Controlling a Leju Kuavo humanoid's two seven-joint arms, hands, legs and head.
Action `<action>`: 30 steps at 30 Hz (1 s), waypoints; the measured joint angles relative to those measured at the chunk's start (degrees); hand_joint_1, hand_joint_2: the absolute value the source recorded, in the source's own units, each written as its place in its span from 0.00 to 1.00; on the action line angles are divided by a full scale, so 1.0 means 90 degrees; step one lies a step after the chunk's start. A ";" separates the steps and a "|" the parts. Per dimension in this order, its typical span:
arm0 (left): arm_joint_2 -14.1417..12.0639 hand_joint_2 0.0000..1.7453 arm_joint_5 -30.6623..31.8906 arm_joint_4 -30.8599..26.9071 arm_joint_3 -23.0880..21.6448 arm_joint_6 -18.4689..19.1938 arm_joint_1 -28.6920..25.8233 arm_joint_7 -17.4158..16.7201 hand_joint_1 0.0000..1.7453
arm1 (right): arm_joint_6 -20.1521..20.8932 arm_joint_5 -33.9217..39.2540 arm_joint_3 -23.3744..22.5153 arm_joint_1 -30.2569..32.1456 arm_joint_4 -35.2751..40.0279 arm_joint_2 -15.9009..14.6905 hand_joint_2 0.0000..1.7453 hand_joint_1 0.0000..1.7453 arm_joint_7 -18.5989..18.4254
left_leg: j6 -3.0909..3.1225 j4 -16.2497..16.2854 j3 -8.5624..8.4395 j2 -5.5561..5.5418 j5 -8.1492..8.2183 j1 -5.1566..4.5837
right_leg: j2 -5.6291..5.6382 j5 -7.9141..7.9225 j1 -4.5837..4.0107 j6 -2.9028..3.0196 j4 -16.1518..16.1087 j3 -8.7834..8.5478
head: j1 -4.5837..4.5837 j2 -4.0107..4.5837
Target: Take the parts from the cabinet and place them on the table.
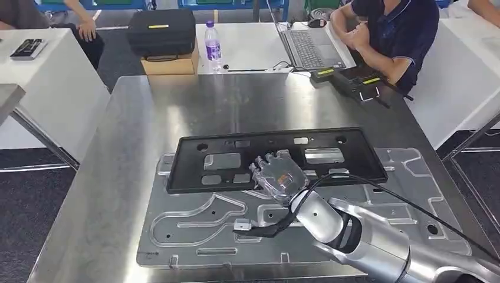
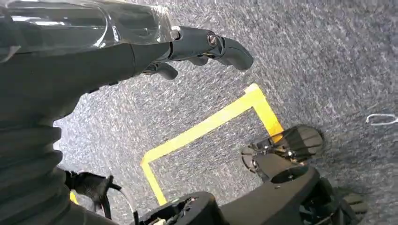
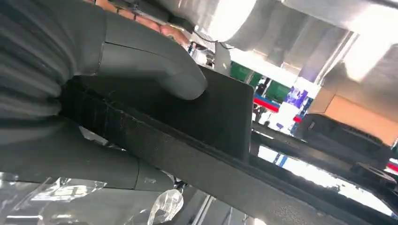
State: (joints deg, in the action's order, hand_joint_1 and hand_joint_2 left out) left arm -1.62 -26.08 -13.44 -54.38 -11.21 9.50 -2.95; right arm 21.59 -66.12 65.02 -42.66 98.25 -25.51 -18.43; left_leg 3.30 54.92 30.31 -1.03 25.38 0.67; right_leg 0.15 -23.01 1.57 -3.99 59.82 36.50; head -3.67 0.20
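Black panel held at a tilt above grey plate, long side across the table, overlapping the plate's far half. Plate flat on the steel table, near edge close to the table's near edge.

Right hand on the panel's near edge, about mid-length, arm coming in from lower right. In the right wrist view, thumb pressed on one face of the panel, rest of the hand under the opposite face, edge of the panel clamped between them. Fingers together on the panel; grip confirmed.

Left hand hanging beside the body over grey carpet with yellow tape marking. Fingers extended, loosely apart, holding nothing.

Beyond the steel table: white table carrying a water bottle, a laptop, and a black case on a cardboard box. Black handheld unit with yellow labels at the steel table's far right corner. Seated person in a dark shirt at far right; a second person's hand at far left. Phone on a white table at left.
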 joint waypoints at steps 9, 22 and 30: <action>-0.0010 1.00 -0.0034 0.0000 0.0000 0.0089 0.0014 0.0004 0.00 | -0.0005 0.0012 0.0002 -0.0017 0.0000 0.0031 1.00 1.00 0.0012 | 0.0091 0.0311 0.0200 0.0032 -0.0215 -0.0044 | 0.0034 -0.0052 -0.0098 0.0187 -0.0430 -0.0227 | -0.0034 0.0000; -0.0015 1.00 0.0078 0.0000 0.0000 0.0100 0.0017 0.0158 0.00 | -0.0002 0.0027 -0.0005 -0.0016 0.0000 0.0036 0.00 0.00 -0.0005 | -0.0140 -0.0048 -0.0016 0.0072 0.0080 0.0005 | 0.0005 -0.0034 -0.0157 0.0238 -0.0459 -0.0197 | -0.0036 0.0000; -0.0015 1.00 0.0029 0.0000 0.0000 0.0058 0.0014 0.0180 0.00 | -0.0002 0.0027 -0.0002 -0.0016 0.0000 0.0036 0.00 0.00 -0.0017 | -0.0141 -0.0045 -0.0026 0.0072 0.0078 -0.0033 | 0.0003 -0.0017 -0.0116 0.0221 -0.0459 -0.0202 | -0.0036 0.0000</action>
State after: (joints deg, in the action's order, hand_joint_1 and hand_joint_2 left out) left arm -1.75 -25.81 -13.44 -54.38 -10.69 9.63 -1.33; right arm 21.57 -65.88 65.00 -42.81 98.25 -25.18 -18.58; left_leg 2.03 54.51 30.08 -0.38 26.08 0.37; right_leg 0.17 -23.17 0.52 -2.00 55.69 34.68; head -4.00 0.20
